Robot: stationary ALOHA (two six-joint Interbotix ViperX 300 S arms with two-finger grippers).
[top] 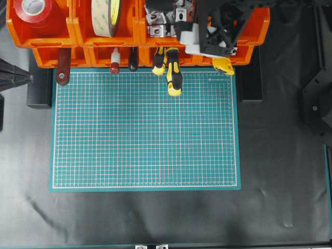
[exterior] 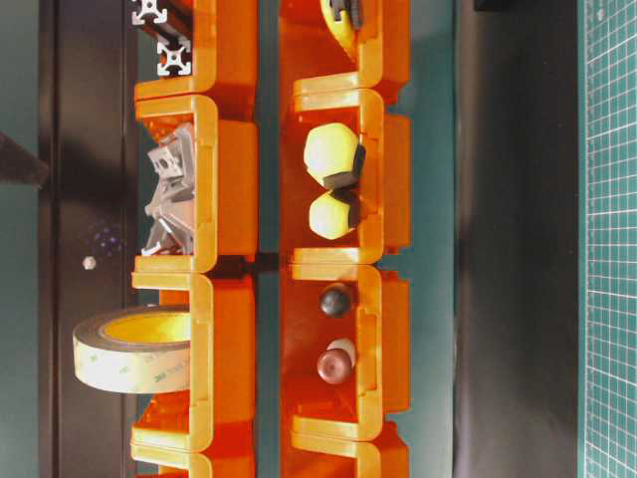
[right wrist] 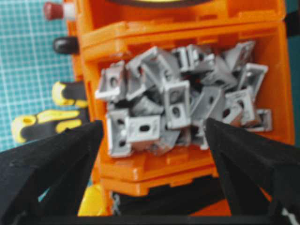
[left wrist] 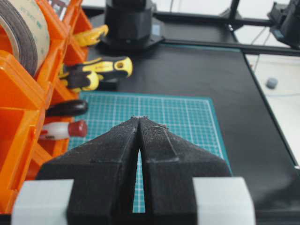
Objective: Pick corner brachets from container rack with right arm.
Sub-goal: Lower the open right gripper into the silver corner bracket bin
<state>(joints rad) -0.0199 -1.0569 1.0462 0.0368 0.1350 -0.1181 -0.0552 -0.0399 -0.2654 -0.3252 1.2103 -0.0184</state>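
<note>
Right arm gripper (right wrist: 152, 136) (spread) above corner brachets (right wrist: 178, 108)

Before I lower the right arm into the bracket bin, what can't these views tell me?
- Overhead: the right gripper covers most of the corner brachets.
- Right wrist: fingers flank the container rack; height above the pile unclear.
- Table-level: right gripper mostly out of frame.

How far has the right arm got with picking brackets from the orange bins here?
Done: the right gripper is positioned over the bin of corner brackets, jaws wide open. In hand: nothing; no bracket is between the jaws. Left: descend, close on one and lift it out. The left gripper is shut and idle beside the green mat.
</note>
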